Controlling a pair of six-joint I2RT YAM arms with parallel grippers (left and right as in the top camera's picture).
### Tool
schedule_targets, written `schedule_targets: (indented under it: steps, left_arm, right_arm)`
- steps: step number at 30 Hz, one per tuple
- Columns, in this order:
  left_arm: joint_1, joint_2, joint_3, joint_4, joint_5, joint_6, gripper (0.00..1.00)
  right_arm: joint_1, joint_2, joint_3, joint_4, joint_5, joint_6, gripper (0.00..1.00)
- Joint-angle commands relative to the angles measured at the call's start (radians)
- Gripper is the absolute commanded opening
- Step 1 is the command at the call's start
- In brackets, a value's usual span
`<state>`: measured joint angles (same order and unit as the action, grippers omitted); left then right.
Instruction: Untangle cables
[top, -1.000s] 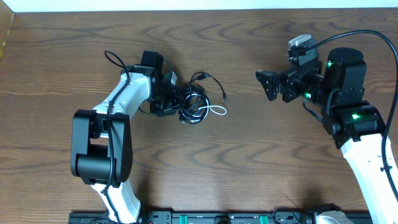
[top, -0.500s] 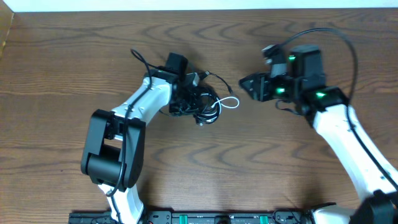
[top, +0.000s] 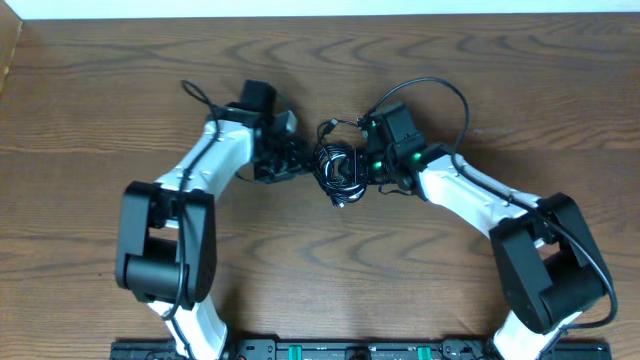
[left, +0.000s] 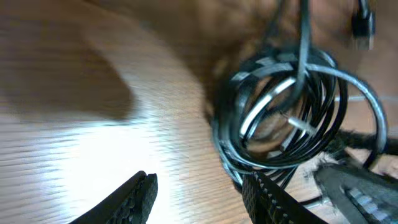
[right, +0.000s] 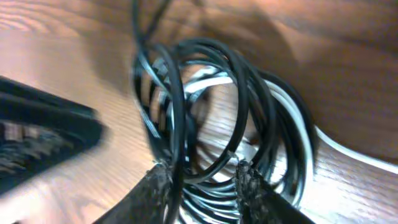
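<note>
The cables (top: 340, 168) lie in a tangled coil on the wooden table (top: 450, 290), black strands with a white one among them. My left gripper (top: 300, 160) sits just left of the coil. In the left wrist view it (left: 202, 194) is open over bare wood, its right finger (left: 270, 200) touching the edge of the cables (left: 292, 106). My right gripper (top: 362, 172) is at the coil's right side. Seen from the right wrist, it (right: 204, 186) straddles several strands of the cables (right: 217, 112). Its jaws are narrowed; whether they clamp the strands is unclear.
A black plug end (left: 364, 25) lies beyond the coil, and the white cable (right: 348, 149) trails off to one side. Thick arm cables (top: 455, 100) loop above the right arm. Both forearms angle in toward the middle of the table.
My left gripper let go of the coil and opened. The right arm swung left across the table onto the coil, and its jaws narrowed around the strands.
</note>
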<state>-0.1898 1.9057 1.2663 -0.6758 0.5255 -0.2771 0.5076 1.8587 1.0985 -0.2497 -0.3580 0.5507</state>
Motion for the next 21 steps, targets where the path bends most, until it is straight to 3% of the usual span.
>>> schedule_targets:
  steps: [1, 3, 5, 9, 12, 13, 15, 18, 21]
  left_arm:
    - [0.042, -0.023, 0.014, -0.003, 0.006, 0.002, 0.50]
    - [0.043, -0.023, 0.014, -0.003, 0.006, 0.002, 0.52]
    - [0.036, -0.022, 0.014, -0.003, 0.014, 0.002, 0.60]
    - [0.036, -0.022, 0.014, -0.003, 0.100, 0.002, 0.61]
    - [0.030, -0.022, 0.014, -0.004, 0.101, 0.002, 0.59]
    - [0.020, -0.022, 0.014, -0.005, 0.100, 0.002, 0.59]
    - [0.011, -0.022, 0.014, -0.008, 0.100, 0.002, 0.59]
    - [0.006, -0.022, 0.014, 0.000, 0.100, 0.010, 0.98]
    - [0.002, -0.022, 0.013, 0.000, 0.100, 0.010, 0.97]
  right_arm:
    - [0.004, 0.008, 0.018, -0.066, 0.155, 0.040, 0.27]
    - [-0.002, 0.008, 0.018, -0.099, 0.187, 0.048, 0.25]
    - [-0.015, 0.008, 0.018, -0.125, 0.187, 0.079, 0.22]
    - [-0.077, 0.008, 0.019, -0.220, 0.033, 0.084, 0.21]
    - [-0.121, 0.005, 0.025, -0.227, -0.190, 0.068, 0.23]
    - [-0.143, 0.000, 0.053, -0.249, -0.250, 0.053, 0.32]
    - [-0.155, -0.002, 0.098, -0.308, -0.242, 0.004, 0.36]
    - [-0.160, -0.002, 0.151, -0.404, -0.163, -0.069, 0.39]
    - [-0.154, -0.001, 0.148, -0.453, -0.055, -0.108, 0.40]
